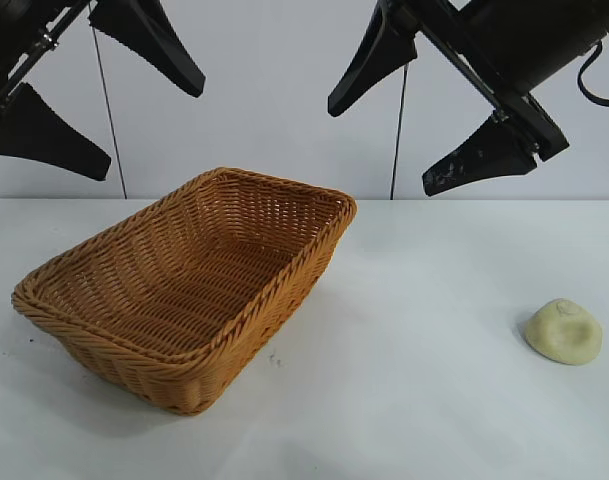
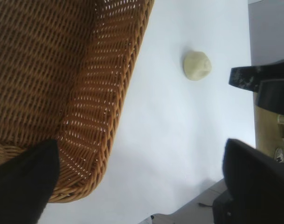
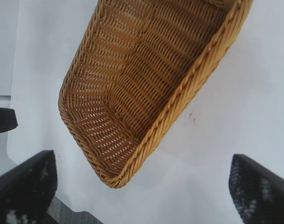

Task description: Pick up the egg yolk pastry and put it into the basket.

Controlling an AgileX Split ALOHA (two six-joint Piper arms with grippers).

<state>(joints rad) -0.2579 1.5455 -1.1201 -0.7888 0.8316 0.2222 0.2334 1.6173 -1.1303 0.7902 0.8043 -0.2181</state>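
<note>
Egg yolk pastry at lower right on the table; basket at centre-left — left claw and right claw hang above, both spread wide, empty.

pale egg yolk pastry lies well apart from wicker basket.

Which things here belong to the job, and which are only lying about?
Belong to the job:
- egg yolk pastry, lying on the table
- basket, nothing in it
- right gripper and left gripper, both raised, open

Only lying about:
- nothing else visible
</note>
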